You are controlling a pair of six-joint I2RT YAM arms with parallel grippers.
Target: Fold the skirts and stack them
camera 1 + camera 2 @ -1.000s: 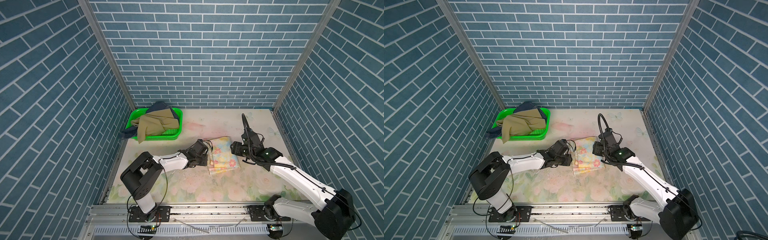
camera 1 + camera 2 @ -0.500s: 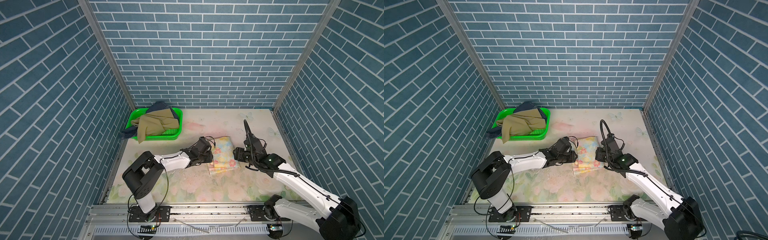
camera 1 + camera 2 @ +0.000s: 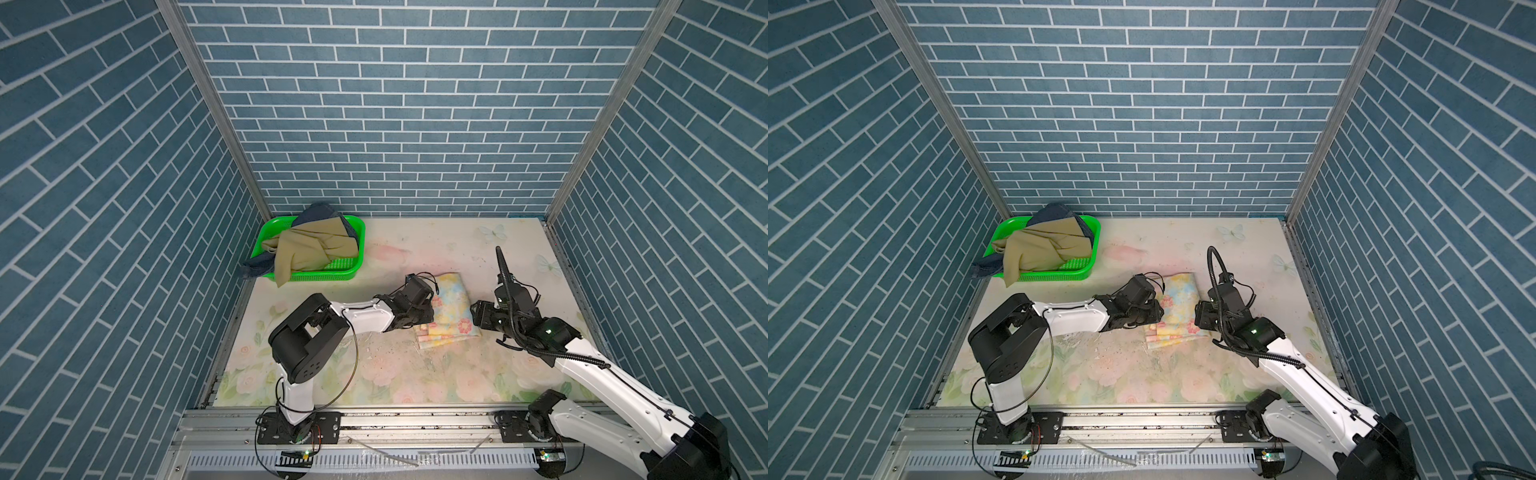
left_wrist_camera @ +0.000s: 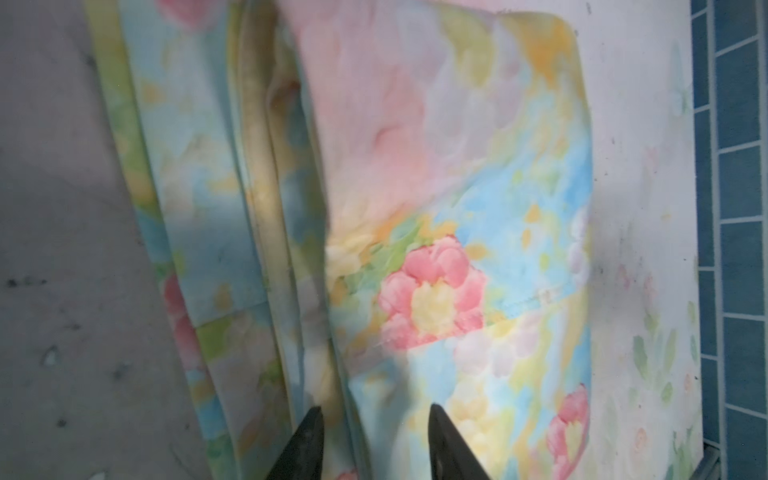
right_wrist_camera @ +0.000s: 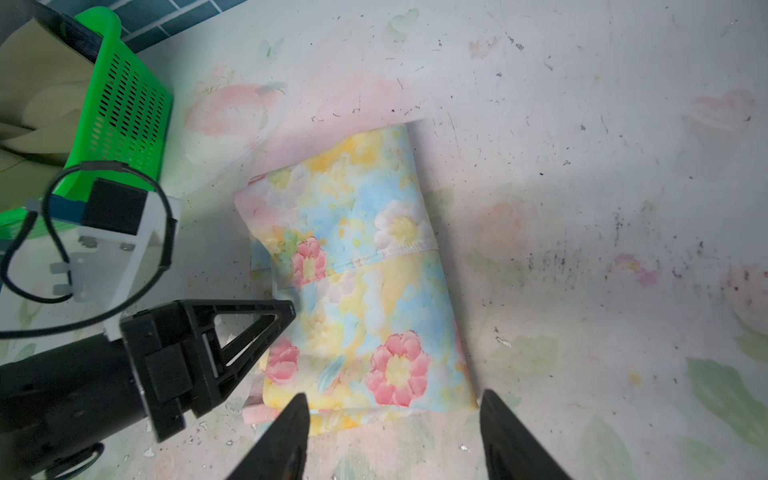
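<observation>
Pastel-printed table [image 3: 374, 374] spans the floor between blue brick walls [image 3: 415, 124]. At its far left corner a green basket [image 3: 332, 276] holds the olive-khaki skirt [image 3: 307, 249], which spills over the front rim atop the denim skirt [image 3: 320, 210]. Mid-table, well apart, lies the folded floral skirt [image 3: 451, 303]. Covering its left edge, the left gripper [image 4: 372, 415] straddles the folds, jaws apart. The right gripper [image 5: 393, 395] hangs beside its right corner, spread wide.

Both top views look steeply down from high at the front, facing the back wall [image 3: 395, 124], and share the whole table [image 3: 374, 374]. The left wrist camera sits very close to the floral skirt [image 4: 457, 208]; the right wrist camera, farther off, shares it and takes in the basket [image 5: 124, 104].
</observation>
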